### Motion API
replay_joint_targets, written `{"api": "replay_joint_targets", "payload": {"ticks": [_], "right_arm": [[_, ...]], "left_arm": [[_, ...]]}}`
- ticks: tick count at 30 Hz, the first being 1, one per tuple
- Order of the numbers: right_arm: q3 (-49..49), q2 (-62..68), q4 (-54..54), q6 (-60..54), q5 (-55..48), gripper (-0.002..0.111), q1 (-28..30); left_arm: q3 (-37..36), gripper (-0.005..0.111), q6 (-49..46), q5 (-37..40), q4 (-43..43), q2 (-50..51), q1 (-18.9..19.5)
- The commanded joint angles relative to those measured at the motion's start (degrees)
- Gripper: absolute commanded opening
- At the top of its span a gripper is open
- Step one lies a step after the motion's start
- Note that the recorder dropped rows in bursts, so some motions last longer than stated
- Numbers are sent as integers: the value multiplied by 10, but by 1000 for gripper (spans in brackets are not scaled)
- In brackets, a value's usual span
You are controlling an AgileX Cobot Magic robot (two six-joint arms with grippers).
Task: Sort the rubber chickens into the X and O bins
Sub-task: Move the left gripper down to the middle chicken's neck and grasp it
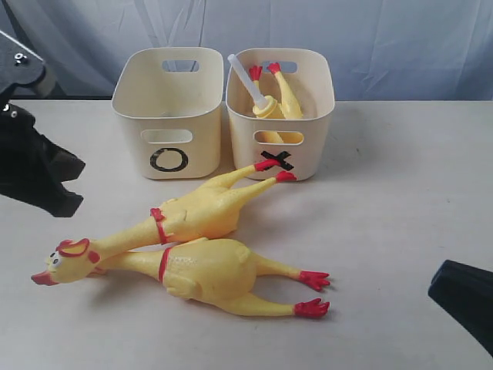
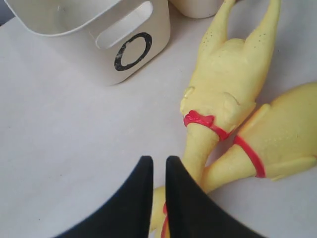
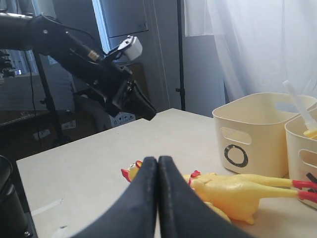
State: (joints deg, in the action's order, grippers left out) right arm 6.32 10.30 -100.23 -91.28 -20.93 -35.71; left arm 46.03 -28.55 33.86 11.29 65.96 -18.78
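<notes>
- Exterior view: the O bin (image 1: 131, 127) and the X bin (image 1: 317, 139) stand side by side at the desk's far edge. Their marked faces are turned to the near edge, probably so the letters read from the working side.
- The tube chicken (image 1: 286, 99) is already in the X bin, feet up and leaning on the wall. It looks too long to lie flat, so its white tube (image 1: 245, 79) pokes over the rim. No chicken shows in the O bin.
- Two more lie mid-desk toward the left edge, bodies touching. The far chicken (image 1: 202, 212) has its feet just before the X bin, while the near chicken (image 1: 212, 270) points its feet at the right edge.
- The left gripper (image 1: 71, 185) hangs over the left edge and the right gripper (image 1: 451, 297) over the near right corner. Both are clear of the chickens.
- Left wrist view: the left gripper's fingers (image 2: 143, 198) leave only a narrow slit and hold nothing. They hover over the far chicken's neck, past its red neck band (image 2: 203, 121). That thin neck seems the easiest place to pinch, once the jaws widen. The near chicken's neck tucks under it, though, so a lift might drag both.
- Right wrist view: the right gripper's fingers (image 3: 148, 198) are pressed together, empty and high over the desk, leaving the work to the left arm (image 3: 74, 47).
</notes>
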Motion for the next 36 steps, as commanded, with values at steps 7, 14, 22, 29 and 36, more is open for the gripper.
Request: {"api": "replay_joint_targets", "payload": {"ticks": [7,14,22,29,36], "right_arm": [[-3,-2,3,-1,-16,-1,3],[-3,-2,3,-1,-16,-1,3],[-3,-2,3,-1,-24,-1,3],[-3,-2,3,-1,-33,-1,3],[-3,-2,3,-1,-34,-1,3]], "left_arm": [[34,54,-25,-18,12,129,-3],[52,56,-51,-30,34,189,-21],[83,56,-51,20,26,231,-49],[86,56,-51,47,23,258,-49],[88,56,-51,40,5,287,-49]]}}
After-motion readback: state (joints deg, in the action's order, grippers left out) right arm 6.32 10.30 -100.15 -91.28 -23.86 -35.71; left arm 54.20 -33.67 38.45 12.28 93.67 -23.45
